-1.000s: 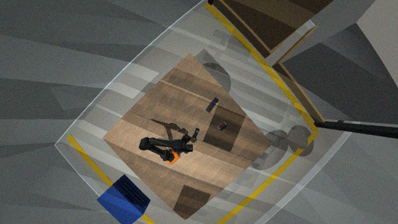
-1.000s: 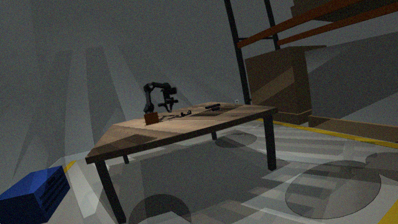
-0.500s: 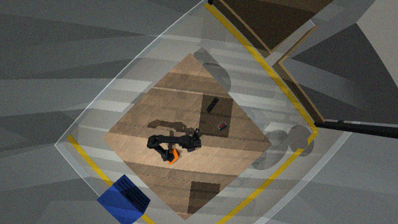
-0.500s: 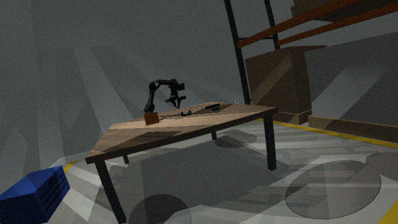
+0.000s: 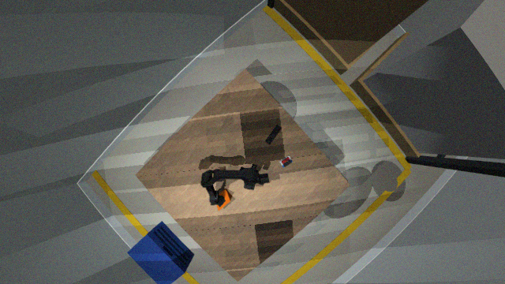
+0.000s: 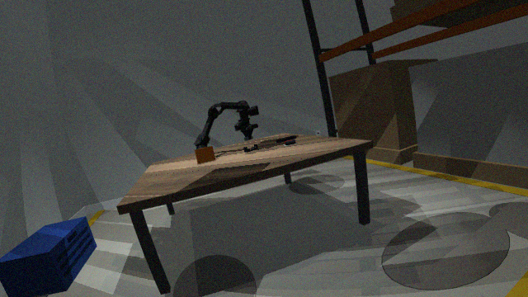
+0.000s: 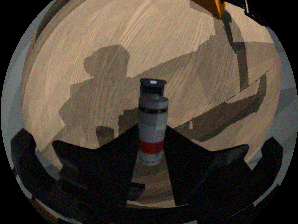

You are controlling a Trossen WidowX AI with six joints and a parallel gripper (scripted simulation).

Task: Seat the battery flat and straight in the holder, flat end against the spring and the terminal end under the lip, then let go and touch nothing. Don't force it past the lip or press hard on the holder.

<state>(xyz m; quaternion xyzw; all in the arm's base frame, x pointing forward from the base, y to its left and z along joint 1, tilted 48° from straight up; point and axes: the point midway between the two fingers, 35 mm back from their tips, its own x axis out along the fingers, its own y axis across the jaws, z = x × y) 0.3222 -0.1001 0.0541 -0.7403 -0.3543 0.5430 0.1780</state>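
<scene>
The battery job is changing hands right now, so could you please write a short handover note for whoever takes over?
Tool: shut on the battery, a grey cell with a red band, lifted above the table.
Holder: a dark oblong lying on the table, right under the gripper; it looks empty, though the view is coarse.
A small red, white and blue item lies beyond arm and holder.
Done: battery picked up.
Left: carry it to the holder, seat it flat with the flat end on the spring and the terminal end under the lip, gently, then release and withdraw.
</scene>
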